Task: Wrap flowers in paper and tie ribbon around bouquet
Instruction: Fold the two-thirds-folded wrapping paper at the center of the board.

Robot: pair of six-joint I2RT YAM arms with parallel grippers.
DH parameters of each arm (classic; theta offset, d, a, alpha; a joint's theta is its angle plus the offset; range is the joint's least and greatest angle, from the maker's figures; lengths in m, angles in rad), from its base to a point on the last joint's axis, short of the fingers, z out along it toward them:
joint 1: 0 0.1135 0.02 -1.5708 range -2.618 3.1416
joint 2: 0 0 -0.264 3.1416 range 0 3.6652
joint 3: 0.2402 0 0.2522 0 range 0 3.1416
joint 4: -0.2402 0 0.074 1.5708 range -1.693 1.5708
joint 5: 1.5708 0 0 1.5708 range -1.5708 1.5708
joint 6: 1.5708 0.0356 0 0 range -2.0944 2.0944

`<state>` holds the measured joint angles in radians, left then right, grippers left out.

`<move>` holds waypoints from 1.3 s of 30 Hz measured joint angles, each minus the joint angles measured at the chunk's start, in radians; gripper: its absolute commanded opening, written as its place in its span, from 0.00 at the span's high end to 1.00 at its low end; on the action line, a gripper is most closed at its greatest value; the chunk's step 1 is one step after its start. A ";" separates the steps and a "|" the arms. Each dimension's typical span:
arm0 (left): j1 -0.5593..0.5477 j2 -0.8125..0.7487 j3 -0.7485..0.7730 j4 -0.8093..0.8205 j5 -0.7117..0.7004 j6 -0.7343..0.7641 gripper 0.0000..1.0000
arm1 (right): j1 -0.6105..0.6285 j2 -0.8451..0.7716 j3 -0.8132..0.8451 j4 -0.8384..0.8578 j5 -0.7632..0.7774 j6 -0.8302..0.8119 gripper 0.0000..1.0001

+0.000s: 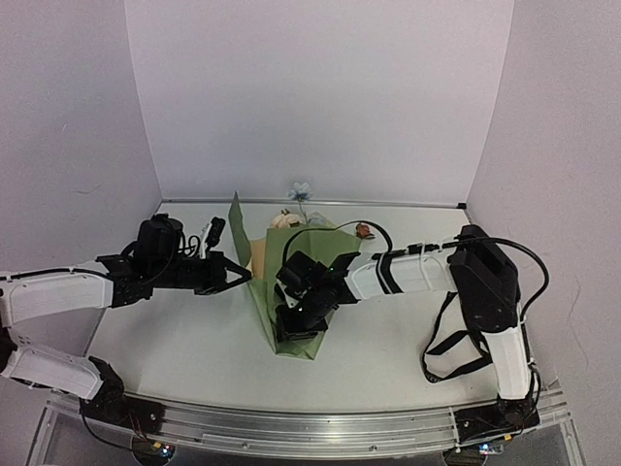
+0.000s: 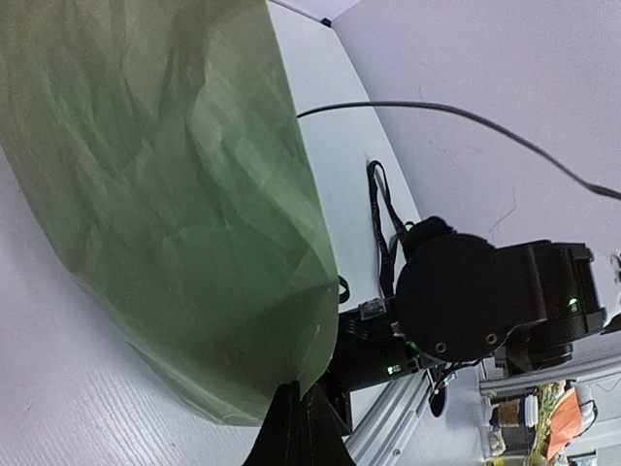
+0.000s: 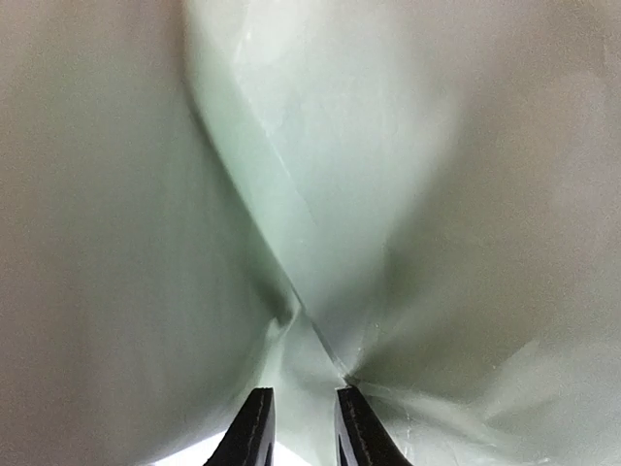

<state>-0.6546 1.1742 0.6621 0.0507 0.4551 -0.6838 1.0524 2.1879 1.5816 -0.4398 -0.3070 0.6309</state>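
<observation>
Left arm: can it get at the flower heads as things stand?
Probably not. The left gripper is shut on the left edge of the paper, holding that flap up, and the flap stands between it and the flower heads at the far end. It would need to let go first.

You see crinkly, matt paper (image 2: pixel 165 194), creased all over. Table (image 1: pixel 175 330) looks smooth matt white; the rail (image 1: pixel 310 422) is brushed metal.

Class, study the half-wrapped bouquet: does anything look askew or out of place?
Yes. The paper is lopsided: its left flap stands up, pinched by the left gripper, and one orange bloom seems to lie beyond the paper's right edge.
</observation>
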 measured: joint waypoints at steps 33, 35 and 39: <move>-0.125 0.599 0.477 -0.148 0.131 0.168 1.00 | -0.179 -0.548 -0.535 0.264 0.022 0.063 0.54; -0.130 0.611 0.491 -0.158 0.126 0.171 1.00 | -0.215 -0.545 -0.522 0.272 0.019 0.094 0.54; -0.138 0.629 0.516 -0.176 0.122 0.185 1.00 | -0.265 -0.496 -0.434 0.298 -0.001 0.152 0.53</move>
<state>-0.7931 1.8030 1.1785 -0.1249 0.5774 -0.4992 0.7878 1.6923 1.1475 -0.1418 -0.3080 0.7831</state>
